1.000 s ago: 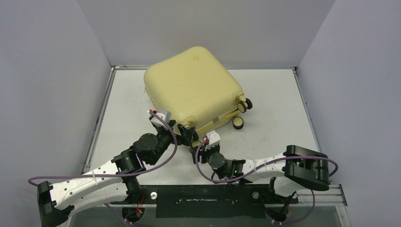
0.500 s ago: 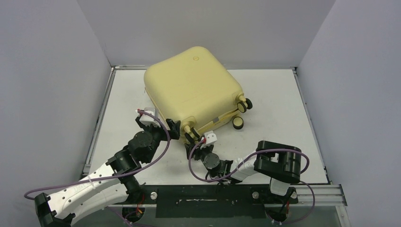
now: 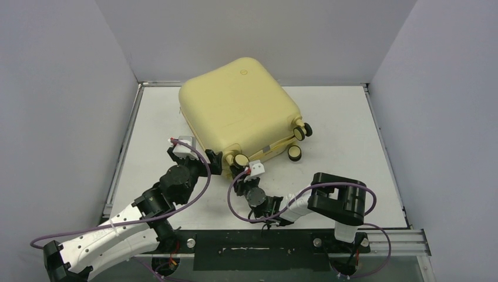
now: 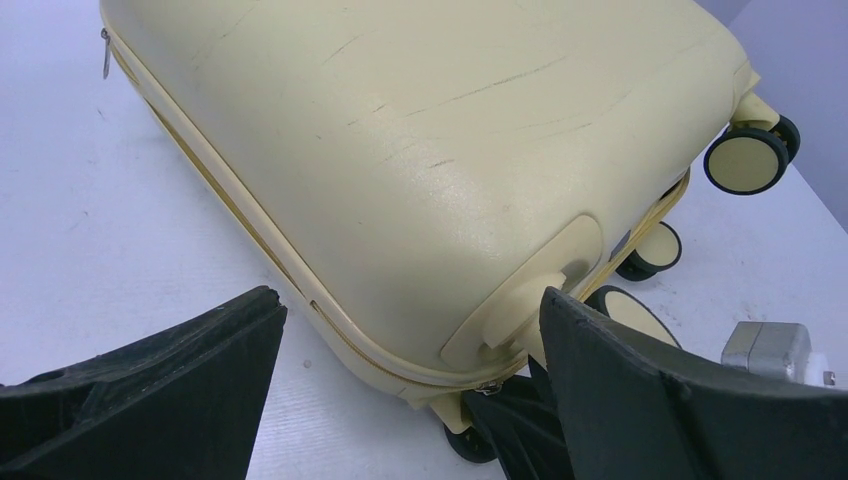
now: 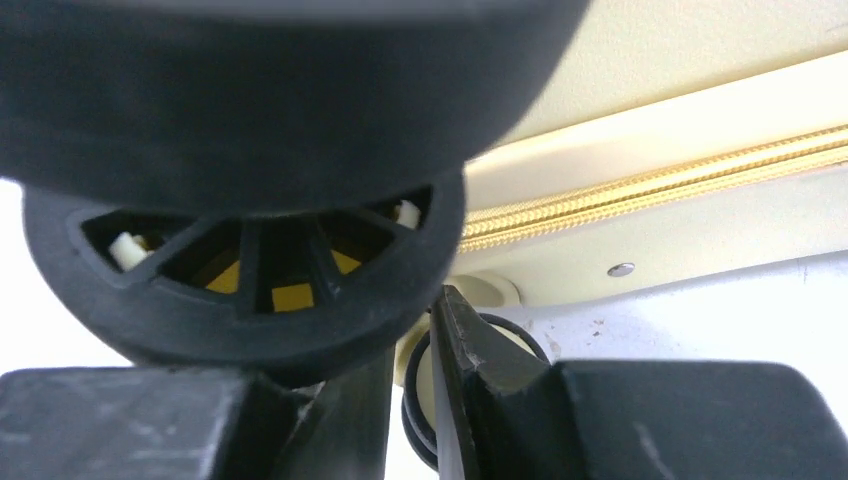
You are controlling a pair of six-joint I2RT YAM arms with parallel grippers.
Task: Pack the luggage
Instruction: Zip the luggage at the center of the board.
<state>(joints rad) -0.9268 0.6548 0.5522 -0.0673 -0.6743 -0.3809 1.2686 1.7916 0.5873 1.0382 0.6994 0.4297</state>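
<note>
The luggage (image 3: 238, 106) is a pale yellow suitcase lying flat and closed on the table, its wheels (image 3: 294, 153) toward the right. My left gripper (image 3: 215, 163) is open at its near corner, and in the left wrist view its jaws (image 4: 410, 300) stand wide on either side of that corner, touching nothing. My right gripper (image 3: 239, 171) is under the corner wheel (image 5: 250, 250). Its fingers (image 5: 470, 340) are almost together. In the left wrist view their tips meet at the small metal zipper pull (image 4: 487, 387) on the seam.
The zipper seam (image 5: 650, 190) runs along the case edge just above the table (image 3: 346, 123). Grey walls close in the table on three sides. The right wrist's camera block (image 4: 765, 350) is close beside my left gripper's right finger.
My right arm has slid left and in under the suitcase's near corner, and its jaws have closed. The left arm drew back a little to the left and stays open.
</note>
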